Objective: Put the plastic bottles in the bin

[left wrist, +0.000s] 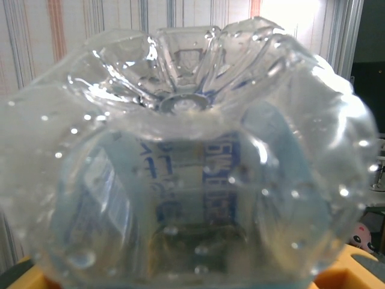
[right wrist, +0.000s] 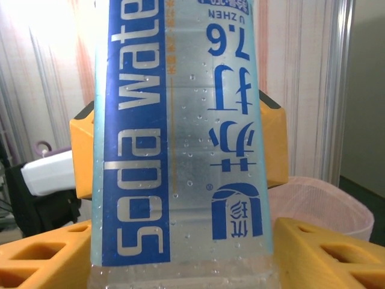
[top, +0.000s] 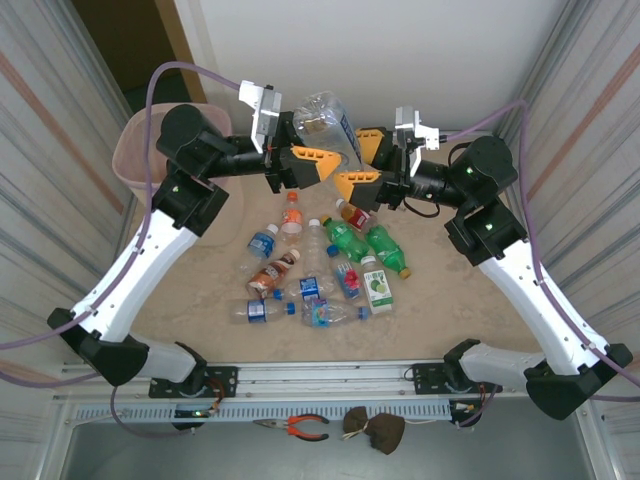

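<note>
The left hand (left wrist: 186, 274) is clasping a clear, blue-labelled bottle (top: 325, 125), holding it in the air to the right of the bin (top: 130, 155). The right hand (right wrist: 183, 259) is flanking the same bottle, though I cannot tell whether it is gripping. The other plastic bottles (top: 320, 270) are lying on the surface (top: 450, 310), right of the bin.
</note>
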`<move>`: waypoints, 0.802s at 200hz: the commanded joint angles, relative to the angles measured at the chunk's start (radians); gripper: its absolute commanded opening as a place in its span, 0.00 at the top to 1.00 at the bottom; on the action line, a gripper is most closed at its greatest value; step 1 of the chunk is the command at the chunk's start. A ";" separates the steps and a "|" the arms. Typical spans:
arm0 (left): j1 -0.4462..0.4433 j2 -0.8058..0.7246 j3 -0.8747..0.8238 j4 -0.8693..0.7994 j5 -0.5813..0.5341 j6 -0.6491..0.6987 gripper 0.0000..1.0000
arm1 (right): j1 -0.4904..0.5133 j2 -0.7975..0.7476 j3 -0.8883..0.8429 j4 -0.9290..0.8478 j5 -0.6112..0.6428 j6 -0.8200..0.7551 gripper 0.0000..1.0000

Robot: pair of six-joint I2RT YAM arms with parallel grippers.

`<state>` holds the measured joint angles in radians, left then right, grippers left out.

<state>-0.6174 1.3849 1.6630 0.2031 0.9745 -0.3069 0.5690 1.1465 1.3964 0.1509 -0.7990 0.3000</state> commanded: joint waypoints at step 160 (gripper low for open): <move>0.277 0.053 0.415 -1.089 -0.782 0.498 0.52 | -0.004 -0.192 -0.087 -0.290 0.199 -0.193 0.15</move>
<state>-0.3981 1.4025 1.9987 -0.6678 0.3935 0.0917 0.5694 0.9661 1.3182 -0.1165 -0.6212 0.1410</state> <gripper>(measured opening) 0.483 0.852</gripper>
